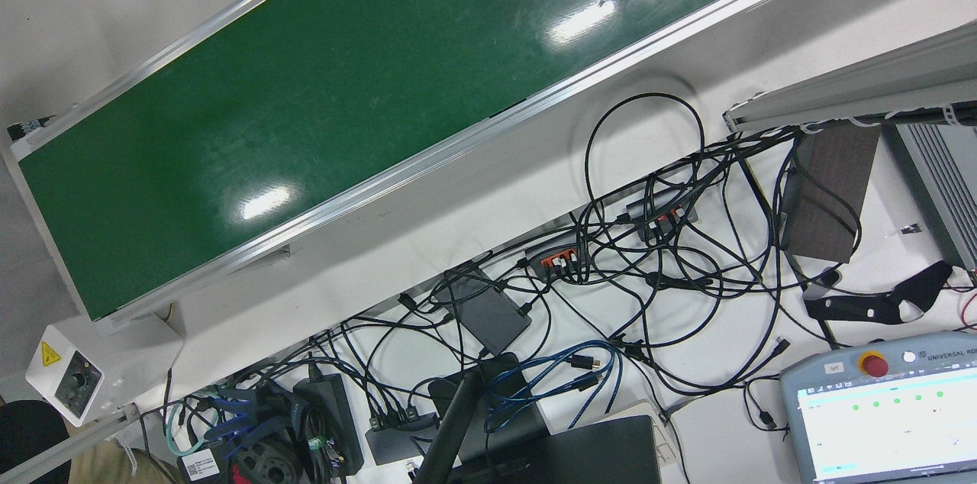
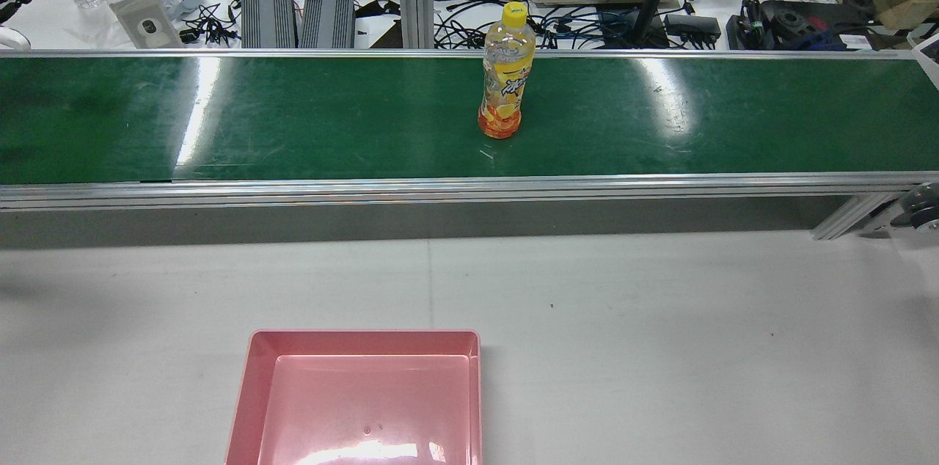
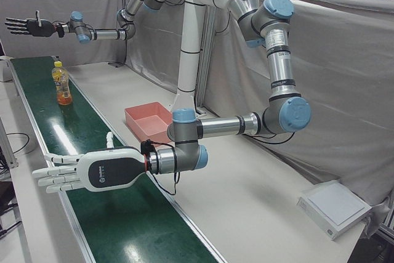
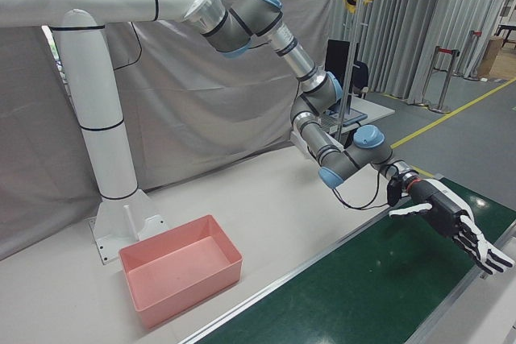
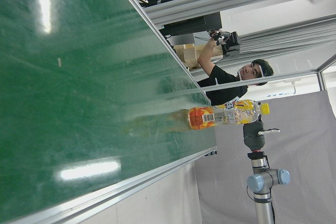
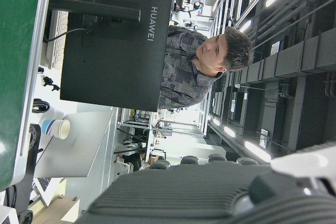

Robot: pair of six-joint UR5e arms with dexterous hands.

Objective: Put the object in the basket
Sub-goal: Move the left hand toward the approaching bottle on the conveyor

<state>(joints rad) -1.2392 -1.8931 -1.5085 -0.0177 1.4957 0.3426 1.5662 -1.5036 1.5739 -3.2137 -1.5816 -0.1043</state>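
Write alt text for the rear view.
A yellow-capped orange drink bottle stands upright on a green conveyor belt running across the frame. An empty pink basket sits on the white table in front; cables and monitors lie behind the belt.

We saw the left white-and-grey arm with blue joint caps [image 3: 280, 69] folded low, its forearm level. The white-backed left hand [image 3: 86, 173] lay flat, fingers straight and spread, holding nothing. The right arm [image 4: 282, 34] reached far out, and its black-palmed right hand [image 4: 453, 227] also had its fingers extended and apart.
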